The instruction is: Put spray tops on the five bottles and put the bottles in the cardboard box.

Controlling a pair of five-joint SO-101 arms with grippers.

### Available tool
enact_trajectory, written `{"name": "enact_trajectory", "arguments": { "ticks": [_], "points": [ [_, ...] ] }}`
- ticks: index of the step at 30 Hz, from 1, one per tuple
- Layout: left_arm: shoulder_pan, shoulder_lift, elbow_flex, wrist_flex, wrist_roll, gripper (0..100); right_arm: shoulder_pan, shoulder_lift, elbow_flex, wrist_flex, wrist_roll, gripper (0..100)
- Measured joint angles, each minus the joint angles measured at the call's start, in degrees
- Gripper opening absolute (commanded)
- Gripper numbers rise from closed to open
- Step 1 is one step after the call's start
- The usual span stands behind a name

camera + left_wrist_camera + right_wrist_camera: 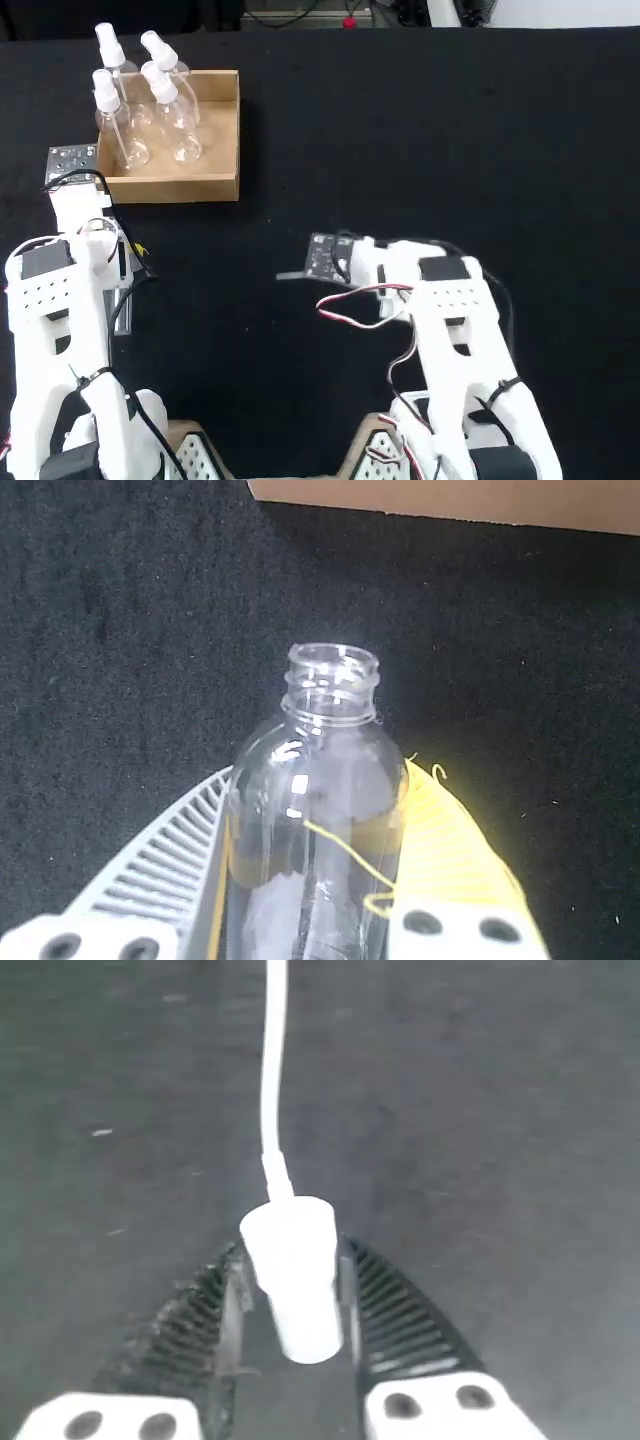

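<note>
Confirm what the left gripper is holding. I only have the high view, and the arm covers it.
Observer: The left gripper is shut on a clear bottle. Its neck is bare, with nothing screwed on.
Operator: And the right?
Observer: The right gripper is shut on a white spray top. The dip tube points away from the fingers.
Operator: Is the bottle touching the box?
Observer: No. An edge of the cardboard box shows beyond the neck, with bare black table between them.
</note>
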Motion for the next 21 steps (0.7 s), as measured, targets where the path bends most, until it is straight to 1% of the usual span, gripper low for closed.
{"name": "enact_trajectory", "arguments": {
  "ticks": [3,5,8,12,15,18,21],
  "points": [
    [0.0,0.0,0.0,0.0,0.0,9,-0.18,0.0,0.88,-1.14,-3.6,24.8],
    [0.0,0.0,0.0,0.0,0.0,9,-0.18,0.0,0.88,-1.14,-6.68,25.9],
    [0.0,0.0,0.0,0.0,0.0,9,-0.18,0.0,0.18,-1.05,-13.71,25.8],
    [0.0,0.0,0.0,0.0,0.0,9,0.0,0.0,-6.33,2.2,-24.09,25.8],
    [0.0,0.0,0.0,0.0,0.0,9,0.0,0.0,-13.63,8.7,-36.57,26.0],
    [0.0,0.0,0.0,0.0,0.0,9,-1.32,0.0,-18.99,16.0,-54.24,26.1],
    [0.0,0.0,0.0,0.0,0.0,9,-3.78,0.0,-19.87,18.29,-70.51,26.0]
  ]
}}
